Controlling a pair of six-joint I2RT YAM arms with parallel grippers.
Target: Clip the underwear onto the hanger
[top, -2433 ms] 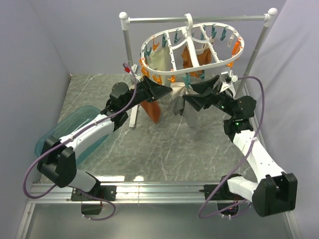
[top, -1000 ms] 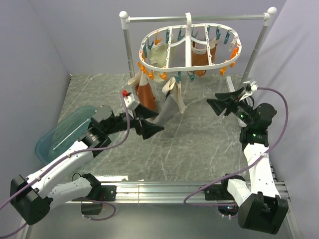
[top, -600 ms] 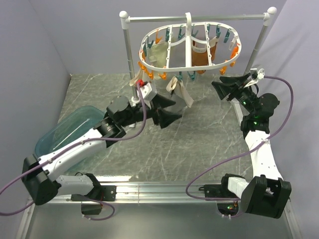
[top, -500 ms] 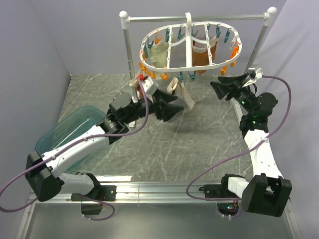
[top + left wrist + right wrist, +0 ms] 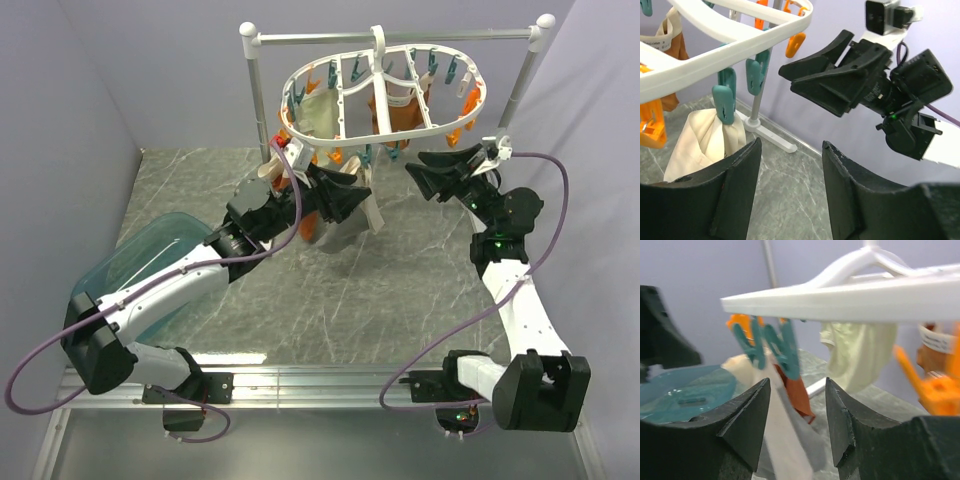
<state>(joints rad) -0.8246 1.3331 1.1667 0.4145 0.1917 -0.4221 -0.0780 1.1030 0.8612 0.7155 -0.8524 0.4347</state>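
The white oval hanger (image 5: 372,92) hangs by its hook from the rail and tilts down to the left. The cream-beige underwear (image 5: 372,208) hangs from a teal peg (image 5: 725,97) on the hanger's near edge. It shows as cream cloth in the left wrist view (image 5: 702,145) and as cream with a grey part in the right wrist view (image 5: 785,440). My left gripper (image 5: 352,196) is open and empty, just left of the underwear. My right gripper (image 5: 428,168) is open and empty, to the right of it, below the hanger's rim (image 5: 865,295).
The silver rail stand (image 5: 400,38) holds the hanger. Rust-orange garments (image 5: 395,115) and a plain cream garment (image 5: 318,112) are pegged on it. A teal bin (image 5: 135,270) sits at the left. Grey walls close in on both sides.
Both grippers let go of the underwear and pulled back, leaving it on the teal peg. The left gripper has since risen back beside it, the right moved left, and the hanger swung.
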